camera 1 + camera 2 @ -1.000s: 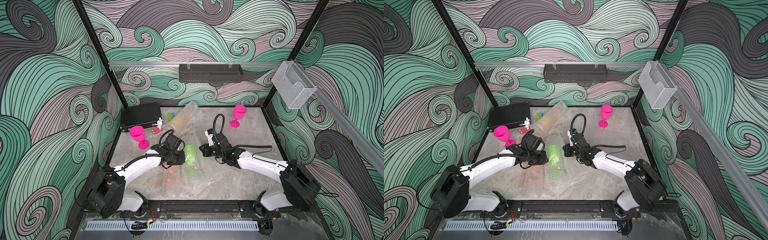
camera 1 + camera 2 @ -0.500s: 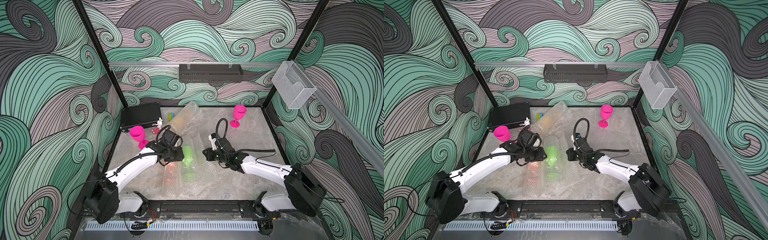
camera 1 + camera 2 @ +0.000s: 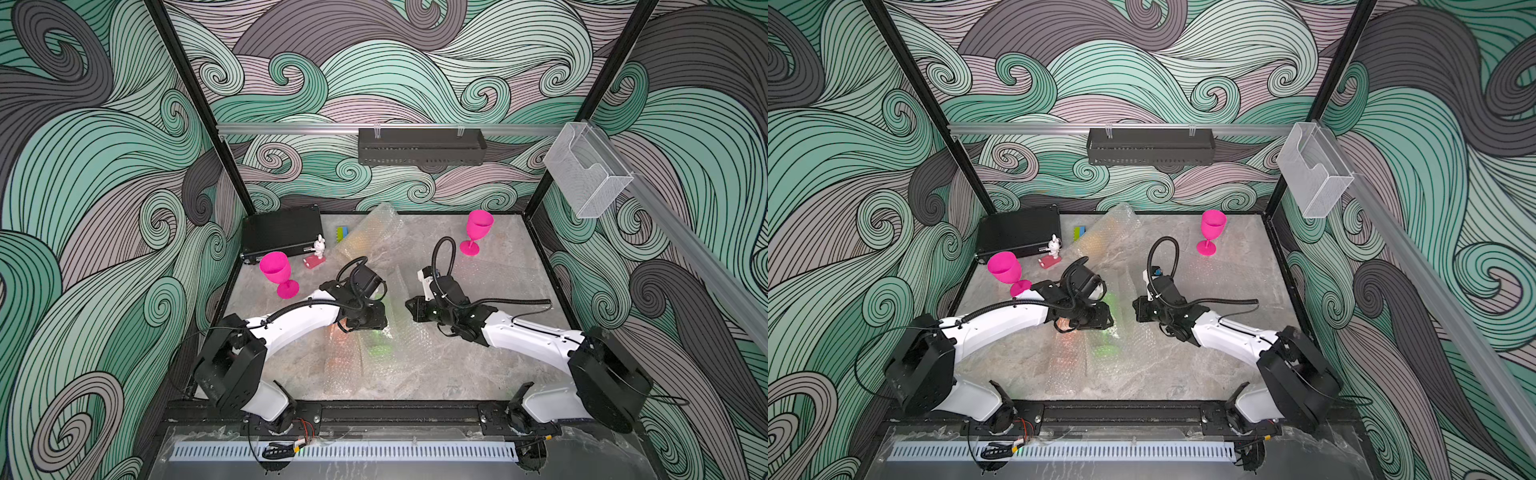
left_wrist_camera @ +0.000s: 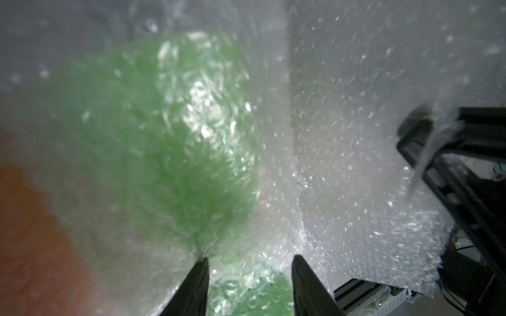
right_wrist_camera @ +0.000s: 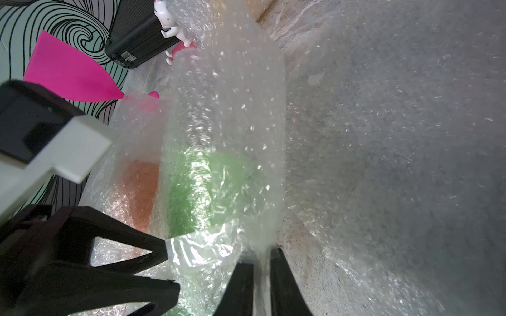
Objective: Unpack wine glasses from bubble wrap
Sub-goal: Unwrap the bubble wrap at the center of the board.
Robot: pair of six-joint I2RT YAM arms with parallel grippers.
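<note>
Held left jaws spread against wrapped lime green goblet (image 4: 153, 142) at worktop (image 3: 478, 374) centre, pinched bubble wrap (image 5: 227, 95) edge between right jaws, 3 o'clock of it.

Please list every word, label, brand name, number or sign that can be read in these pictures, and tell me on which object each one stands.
None: no word, number or sign can be read in any view.
black case: small pale plate on its edge, too blurred to read.
green-and-blue block: too small to tell.
magenta goblets, bubble wrap: no print visible.
</note>
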